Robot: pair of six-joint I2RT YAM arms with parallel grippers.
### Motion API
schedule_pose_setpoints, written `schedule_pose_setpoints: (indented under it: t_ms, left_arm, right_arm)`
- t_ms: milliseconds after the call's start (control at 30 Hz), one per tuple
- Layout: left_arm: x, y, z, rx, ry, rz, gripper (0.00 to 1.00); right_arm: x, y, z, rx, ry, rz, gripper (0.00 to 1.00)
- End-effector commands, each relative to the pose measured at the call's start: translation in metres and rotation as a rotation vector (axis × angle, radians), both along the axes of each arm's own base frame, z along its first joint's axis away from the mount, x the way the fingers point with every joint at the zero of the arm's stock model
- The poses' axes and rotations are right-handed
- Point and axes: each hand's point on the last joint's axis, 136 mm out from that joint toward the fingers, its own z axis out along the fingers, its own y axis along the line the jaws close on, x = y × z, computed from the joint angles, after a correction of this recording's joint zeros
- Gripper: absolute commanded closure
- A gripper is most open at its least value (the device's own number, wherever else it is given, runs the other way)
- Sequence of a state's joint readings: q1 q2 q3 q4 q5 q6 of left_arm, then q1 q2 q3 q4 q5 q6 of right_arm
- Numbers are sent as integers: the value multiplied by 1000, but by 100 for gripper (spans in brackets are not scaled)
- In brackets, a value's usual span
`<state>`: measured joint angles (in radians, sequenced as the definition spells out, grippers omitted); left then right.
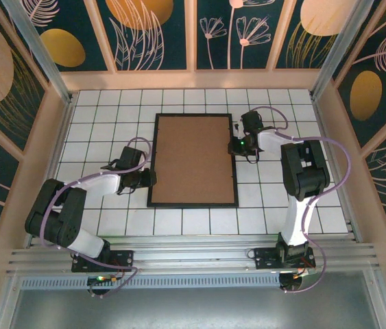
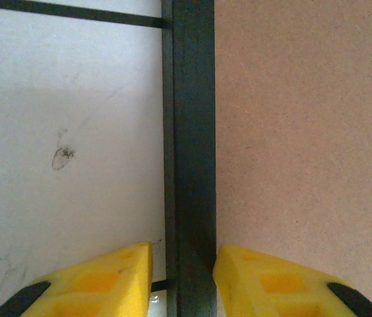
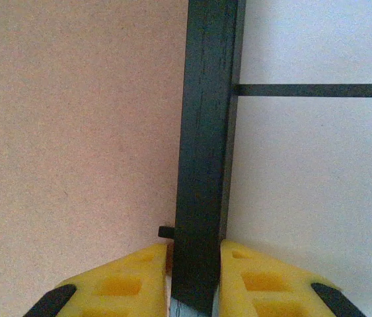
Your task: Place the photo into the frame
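Right gripper (image 3: 197,254) is clamping the right rim of the frame (image 1: 193,204), with one yellow pad pressing on each side of the black strip. Left gripper (image 2: 182,257) is straddling the opposite rim with its jaws parted: the inner pad is touching the strip and the outer one is standing just clear of it. The frame is lying flat, back upward, in the middle of the tiled table (image 1: 103,110), with the brown backing board (image 1: 193,157) filling it. Whether the photo is sitting under that board I cannot tell.

Trouble is likely coming from the uneven hold. If the right arm is lifting or pulling while the left is gripping nothing, the frame is probably going to twist about one side, shaking the board loose. A small black tab (image 3: 166,232) is sitting just beside the right inner pad, which may be snagging it.
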<state>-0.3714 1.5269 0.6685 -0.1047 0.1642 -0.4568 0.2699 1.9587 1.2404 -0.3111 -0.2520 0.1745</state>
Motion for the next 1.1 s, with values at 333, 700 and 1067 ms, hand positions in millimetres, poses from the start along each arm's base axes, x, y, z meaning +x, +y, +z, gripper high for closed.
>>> schedule_pose_setpoints:
  t_ms: [333, 700, 1067]
  left_arm:
    - [-27, -6, -37, 131, 97, -75, 59]
    - [33, -1, 36, -55, -147, 106, 40]
    - [27, -37, 20, -258, -62, 7, 37]
  right_arm:
    - [-31, 13, -25, -27, 110, 40, 77]
    - [-5, 3, 7, 41, 20, -5, 71]
    - [16, 23, 11, 224, 14, -14, 39]
